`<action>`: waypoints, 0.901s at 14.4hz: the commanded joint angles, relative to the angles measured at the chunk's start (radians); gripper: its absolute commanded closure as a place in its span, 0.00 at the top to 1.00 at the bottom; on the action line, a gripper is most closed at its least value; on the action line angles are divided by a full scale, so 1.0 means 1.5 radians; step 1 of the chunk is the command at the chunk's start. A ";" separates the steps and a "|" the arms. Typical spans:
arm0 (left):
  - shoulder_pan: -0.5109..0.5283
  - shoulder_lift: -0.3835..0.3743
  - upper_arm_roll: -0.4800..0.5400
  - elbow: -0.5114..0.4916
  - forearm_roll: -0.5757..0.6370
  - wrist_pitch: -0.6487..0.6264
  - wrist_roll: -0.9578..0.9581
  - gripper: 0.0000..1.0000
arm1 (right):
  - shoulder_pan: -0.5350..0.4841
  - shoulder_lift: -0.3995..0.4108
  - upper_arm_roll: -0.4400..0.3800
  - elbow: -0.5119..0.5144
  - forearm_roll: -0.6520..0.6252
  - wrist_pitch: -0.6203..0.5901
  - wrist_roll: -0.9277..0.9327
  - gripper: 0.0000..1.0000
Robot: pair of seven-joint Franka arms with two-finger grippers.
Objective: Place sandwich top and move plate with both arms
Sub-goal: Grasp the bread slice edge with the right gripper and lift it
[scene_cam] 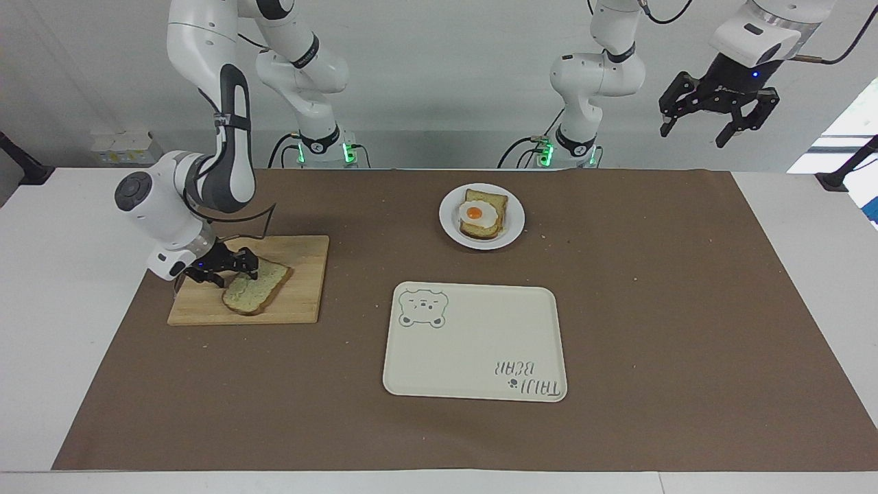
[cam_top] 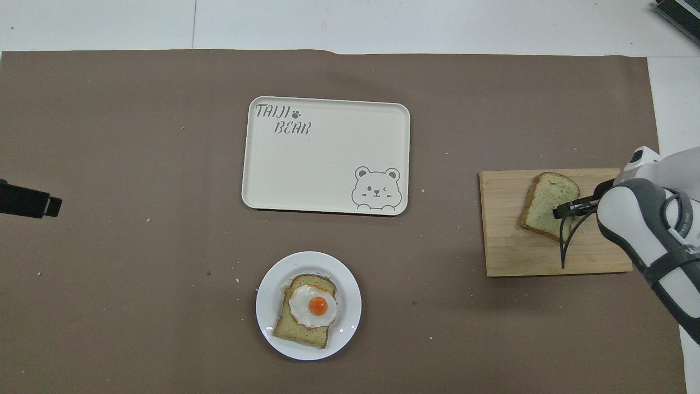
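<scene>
The sandwich top (scene_cam: 262, 289) (cam_top: 547, 201), a pale greenish slice with a brown crust, lies on a wooden board (scene_cam: 304, 302) (cam_top: 508, 251) toward the right arm's end of the table. My right gripper (scene_cam: 233, 269) (cam_top: 563, 210) is low at the slice's edge nearest that end and is closing on that edge. The small white plate (scene_cam: 516, 221) (cam_top: 350, 284) sits near the robots and carries a toast with a fried egg (scene_cam: 480, 215) (cam_top: 309, 307). High over the left arm's end of the table, my left gripper (scene_cam: 713, 120) (cam_top: 33, 200) waits open.
A cream rectangular tray (scene_cam: 473, 343) (cam_top: 322, 158) with a bear drawing lies mid-table, farther from the robots than the plate. A brown mat (scene_cam: 686, 309) covers the table. Crumbs are scattered on it.
</scene>
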 commanded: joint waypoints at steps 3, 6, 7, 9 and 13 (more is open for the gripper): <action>-0.010 -0.017 0.006 -0.021 -0.004 0.005 -0.009 1.00 | -0.011 0.005 -0.001 -0.015 0.009 0.011 0.017 0.00; -0.010 -0.017 0.006 -0.021 -0.005 0.004 -0.009 1.00 | -0.012 0.005 -0.001 -0.013 0.009 0.008 0.017 0.00; -0.010 -0.017 0.006 -0.021 -0.005 0.005 -0.009 1.00 | -0.012 0.005 -0.001 -0.012 0.010 0.007 0.017 0.00; -0.010 -0.017 0.007 -0.021 -0.004 0.005 -0.009 1.00 | -0.012 0.004 -0.001 -0.008 0.010 0.002 0.017 0.00; -0.010 -0.017 0.006 -0.021 -0.005 0.005 -0.009 1.00 | -0.011 -0.004 -0.002 0.042 0.009 -0.059 0.018 0.00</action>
